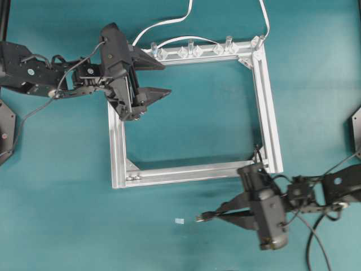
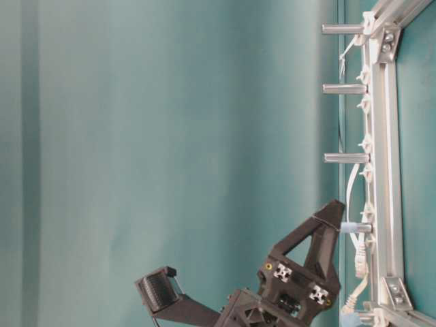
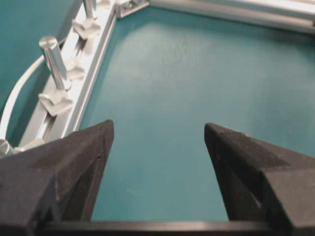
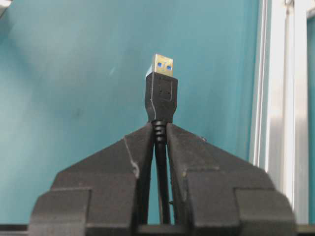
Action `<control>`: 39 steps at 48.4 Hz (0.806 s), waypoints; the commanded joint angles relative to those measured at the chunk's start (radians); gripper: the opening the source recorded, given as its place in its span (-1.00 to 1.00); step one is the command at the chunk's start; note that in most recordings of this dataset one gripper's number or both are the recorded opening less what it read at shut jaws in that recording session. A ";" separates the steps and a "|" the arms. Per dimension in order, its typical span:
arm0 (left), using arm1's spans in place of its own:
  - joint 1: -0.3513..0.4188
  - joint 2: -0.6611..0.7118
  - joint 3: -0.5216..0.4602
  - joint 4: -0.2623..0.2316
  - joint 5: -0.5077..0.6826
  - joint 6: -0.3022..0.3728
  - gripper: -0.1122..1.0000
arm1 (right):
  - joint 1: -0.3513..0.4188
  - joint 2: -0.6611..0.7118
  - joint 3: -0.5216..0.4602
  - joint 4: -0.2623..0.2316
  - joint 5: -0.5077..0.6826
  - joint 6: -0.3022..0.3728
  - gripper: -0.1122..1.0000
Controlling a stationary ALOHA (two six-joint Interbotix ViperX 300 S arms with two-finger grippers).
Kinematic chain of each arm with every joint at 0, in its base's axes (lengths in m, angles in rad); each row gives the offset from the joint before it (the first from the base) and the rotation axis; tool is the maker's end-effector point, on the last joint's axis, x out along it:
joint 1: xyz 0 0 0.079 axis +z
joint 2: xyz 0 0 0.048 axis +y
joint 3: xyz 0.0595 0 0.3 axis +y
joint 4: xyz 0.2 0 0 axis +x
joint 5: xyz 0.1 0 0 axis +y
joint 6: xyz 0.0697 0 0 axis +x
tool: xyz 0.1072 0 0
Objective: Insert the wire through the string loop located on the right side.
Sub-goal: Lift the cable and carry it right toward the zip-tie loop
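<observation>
My right gripper is shut on the wire just behind its plug, at the ribbed collar. The silver-tipped plug sticks out past the fingertips over the bare table, in front of the frame's near bar. The wire runs back between the fingers. The string loop is a thin black cord on the frame's near bar, near the near-right corner, just beyond my right wrist. My left gripper is open at the frame's far-left corner and holds nothing. One of its fingers is beside a post.
The square aluminium frame lies on the teal table. Its far bar carries upright silver posts and clear clips. A flat white cable winds along that bar. A small white scrap lies left of the plug.
</observation>
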 commanded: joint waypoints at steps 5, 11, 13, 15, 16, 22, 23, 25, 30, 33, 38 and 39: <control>-0.002 -0.025 -0.021 0.003 0.012 -0.005 0.56 | 0.028 -0.137 0.106 0.000 -0.002 0.003 -0.59; -0.002 -0.023 -0.028 0.003 0.014 -0.009 0.56 | 0.035 -0.241 0.198 0.002 0.009 0.005 -0.59; -0.002 -0.023 -0.026 0.003 0.014 -0.009 0.56 | 0.037 -0.272 0.222 0.002 0.017 0.005 -0.59; -0.003 -0.025 -0.028 0.003 0.015 -0.009 0.56 | 0.035 -0.301 0.245 0.000 0.025 0.005 -0.59; -0.003 -0.025 -0.028 0.003 0.015 -0.011 0.56 | 0.035 -0.313 0.256 0.000 0.029 0.005 -0.59; -0.002 -0.025 -0.029 0.003 0.021 -0.009 0.56 | 0.037 -0.380 0.316 0.000 0.052 0.003 -0.59; -0.002 -0.025 -0.029 0.002 0.023 -0.011 0.56 | 0.037 -0.391 0.325 0.002 0.057 0.005 -0.59; -0.002 -0.025 -0.031 0.002 0.023 -0.011 0.56 | 0.035 -0.411 0.345 0.000 0.061 0.005 -0.59; -0.002 -0.025 -0.032 0.002 0.023 -0.011 0.56 | 0.035 -0.466 0.399 0.000 0.067 0.005 -0.59; -0.002 -0.025 -0.032 0.002 0.023 -0.011 0.56 | 0.035 -0.499 0.426 0.000 0.072 0.005 -0.59; -0.002 -0.025 -0.034 0.002 0.023 -0.011 0.56 | 0.035 -0.552 0.468 0.000 0.083 0.005 -0.59; -0.002 -0.025 -0.034 0.002 0.023 -0.011 0.56 | 0.037 -0.561 0.476 0.000 0.086 0.005 -0.59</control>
